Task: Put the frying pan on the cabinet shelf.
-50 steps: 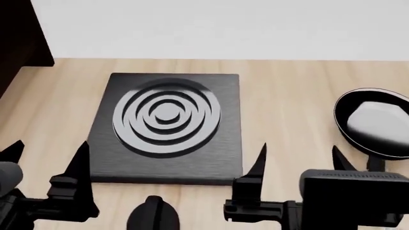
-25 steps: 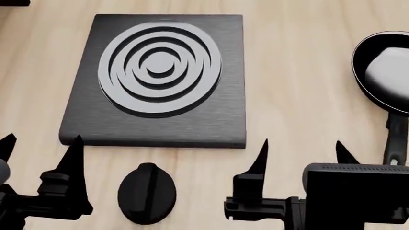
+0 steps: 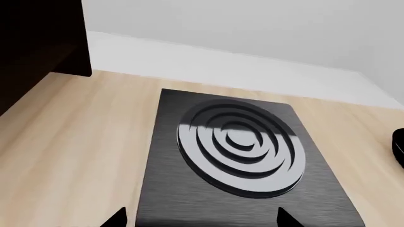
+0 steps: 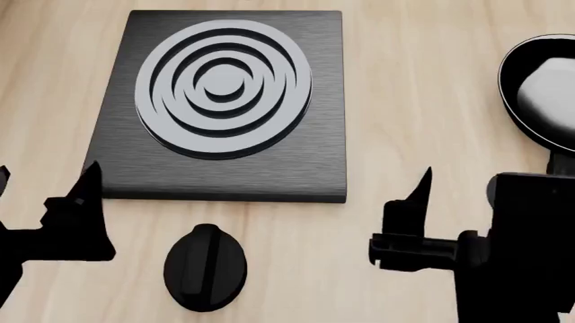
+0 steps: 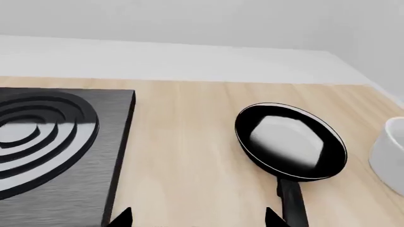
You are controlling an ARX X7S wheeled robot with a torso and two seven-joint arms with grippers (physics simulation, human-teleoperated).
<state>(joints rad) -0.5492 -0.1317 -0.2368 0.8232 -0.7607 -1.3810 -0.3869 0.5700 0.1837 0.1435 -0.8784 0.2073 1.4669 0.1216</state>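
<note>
Black round frying pan (image 5: 290,141) lies just ahead of the empty, wide-open right gripper (image 5: 197,218), untouched.

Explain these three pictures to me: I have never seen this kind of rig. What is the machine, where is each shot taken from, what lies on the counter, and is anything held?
These are simulator renders of a wheeled robot with two arms. The head view looks down on the left gripper and right gripper; both are open and hold nothing. The other two pictures come from cameras near each gripper. On the wooden counter lie a square black hob plate, an oval black knob and the frying pan, which sits ahead of the right gripper. A white pot stands beside the pan. The dark cabinet shows only in the left wrist view.
</note>
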